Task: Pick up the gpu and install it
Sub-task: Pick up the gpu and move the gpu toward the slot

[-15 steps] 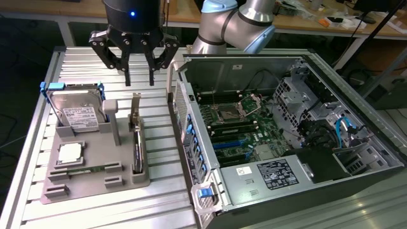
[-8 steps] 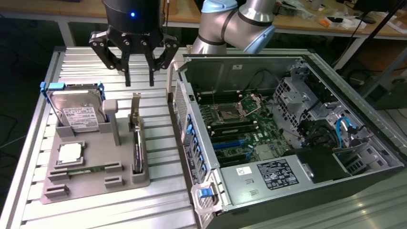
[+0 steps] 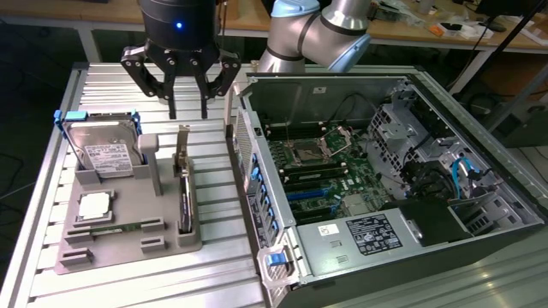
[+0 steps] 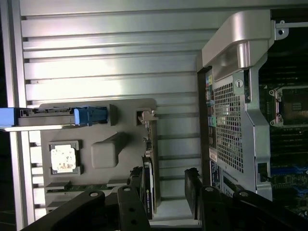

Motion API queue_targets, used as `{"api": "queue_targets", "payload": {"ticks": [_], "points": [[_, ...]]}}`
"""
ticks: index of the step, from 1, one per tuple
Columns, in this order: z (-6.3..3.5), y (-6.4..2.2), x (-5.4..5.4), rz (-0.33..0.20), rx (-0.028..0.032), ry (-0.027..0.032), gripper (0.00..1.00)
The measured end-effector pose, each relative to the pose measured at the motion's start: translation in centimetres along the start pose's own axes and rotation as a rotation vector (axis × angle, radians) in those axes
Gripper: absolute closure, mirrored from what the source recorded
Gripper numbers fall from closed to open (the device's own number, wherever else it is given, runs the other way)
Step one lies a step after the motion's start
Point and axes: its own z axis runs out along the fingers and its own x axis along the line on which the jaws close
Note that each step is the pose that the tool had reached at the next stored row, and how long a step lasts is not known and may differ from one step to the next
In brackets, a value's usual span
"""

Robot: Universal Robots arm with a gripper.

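- Fingers spread, empty, poised over the gpu.
- gpu stands on edge in grey holder, beside the computer case.
- Pickup approach; closing demands alignment astride the thin card.

The arm is bending at a silver joint above the jaws and off to the exterior view's right of them. The black wrist is standing upright directly over the jaws, with a small blue light glowing on its face. The jaws are pointing straight down and spreading wide, gripping nothing. Both dark fingers are standing well apart, their linkages angling outward on either side.
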Motion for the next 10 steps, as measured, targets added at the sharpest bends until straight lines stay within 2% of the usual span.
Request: {"api": "queue_targets", "payload": {"ticks": [10], "points": [[0.66,-0.03,0.02,0.0,0.0,0.0,0.52]]}}
